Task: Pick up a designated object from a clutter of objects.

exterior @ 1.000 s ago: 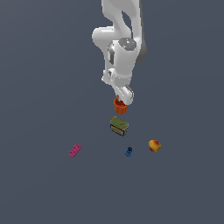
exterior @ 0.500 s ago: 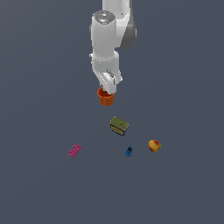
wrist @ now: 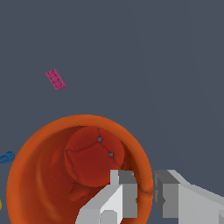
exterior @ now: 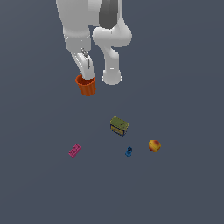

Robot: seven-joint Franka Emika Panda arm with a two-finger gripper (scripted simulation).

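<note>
The small orange cup (exterior: 86,85) hangs in the air, high above the floor, held by my gripper (exterior: 86,75), which is shut on its rim. In the wrist view the orange cup (wrist: 83,170) fills the lower left of the frame and I look into its mouth; one finger (wrist: 118,192) is inside the rim and the other (wrist: 168,192) outside. The rest of the clutter lies below: the olive-green box (exterior: 118,126), the tiny blue piece (exterior: 128,152), the yellow-red round fruit (exterior: 154,145) and the flat pink brick (exterior: 75,150).
The arm's white base (exterior: 112,76) stands behind the cup. In the wrist view the pink brick (wrist: 55,79) and the blue piece (wrist: 6,157) show far below on the dark grey floor.
The gripper has risen with the orange cup, lifting it from beside the olive-green box and carrying it up and toward the exterior view's left. The other items have not moved.
</note>
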